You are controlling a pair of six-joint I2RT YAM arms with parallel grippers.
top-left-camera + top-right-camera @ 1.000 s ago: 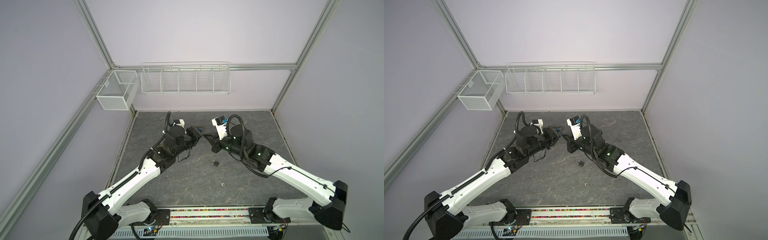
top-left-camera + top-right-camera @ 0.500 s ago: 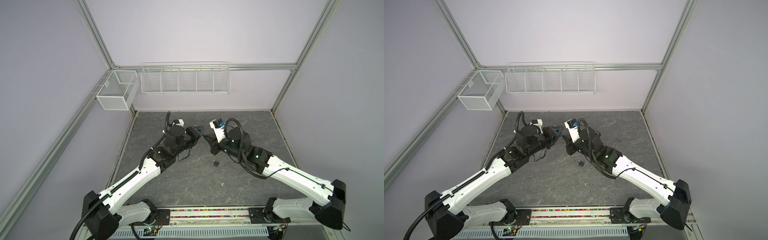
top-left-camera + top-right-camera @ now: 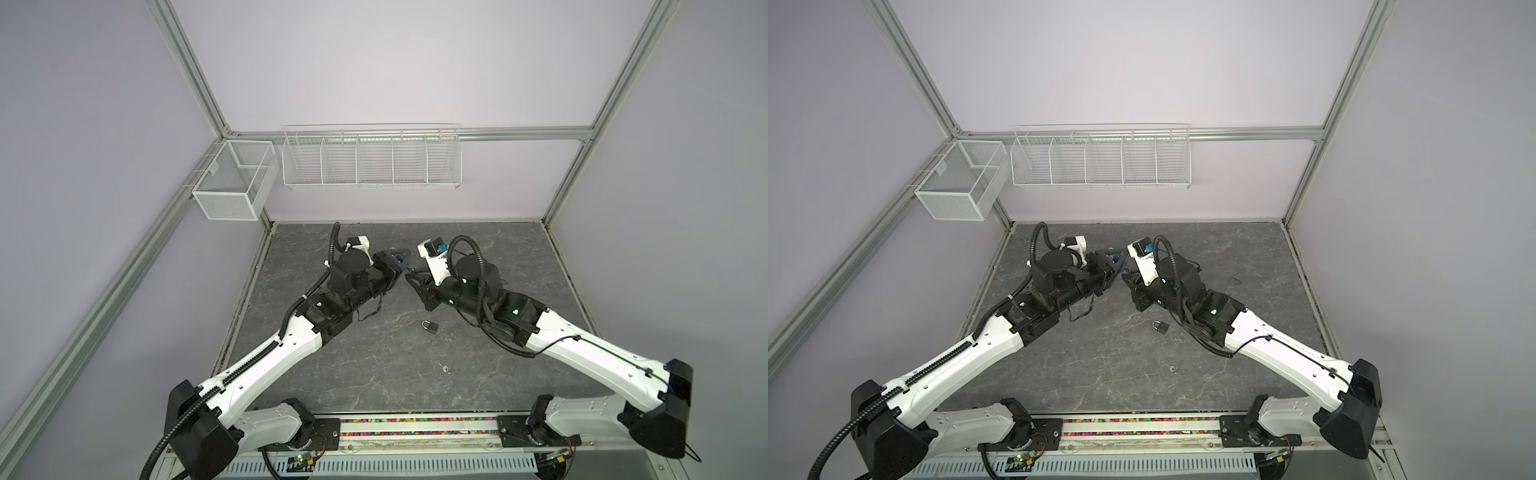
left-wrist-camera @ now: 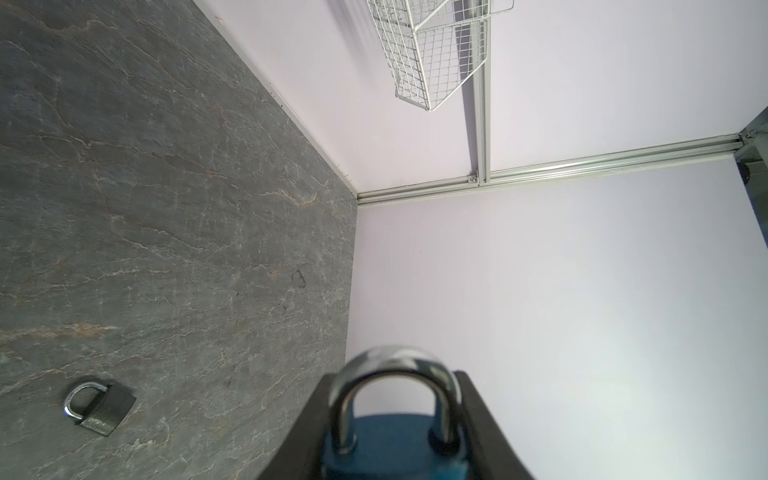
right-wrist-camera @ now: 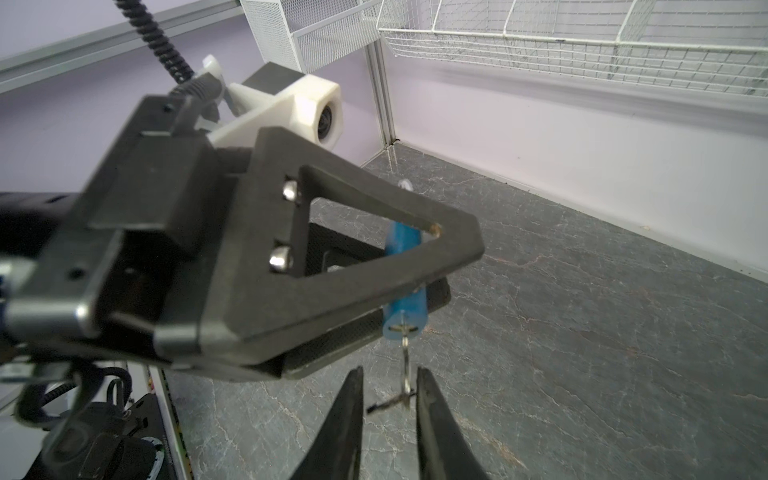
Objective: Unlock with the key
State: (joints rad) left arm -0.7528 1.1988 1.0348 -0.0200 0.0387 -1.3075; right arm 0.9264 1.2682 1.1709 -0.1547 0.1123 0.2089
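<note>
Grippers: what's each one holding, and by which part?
Left gripper clamps the blue padlock by its body, shackle sticking out. Right gripper holds nothing: its jaws stand apart around the key in the padlock.

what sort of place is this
Most likely a robot test cell in a lab: an aluminium frame with plain walls boxes in a stone-look table, two robot arms are mounted at its front edge, and wire baskets hang from the rails.

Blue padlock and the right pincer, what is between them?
The key, its tip in the blue padlock and its other end between the parted jaws of the right pincer. The right wrist view shows it.
</note>
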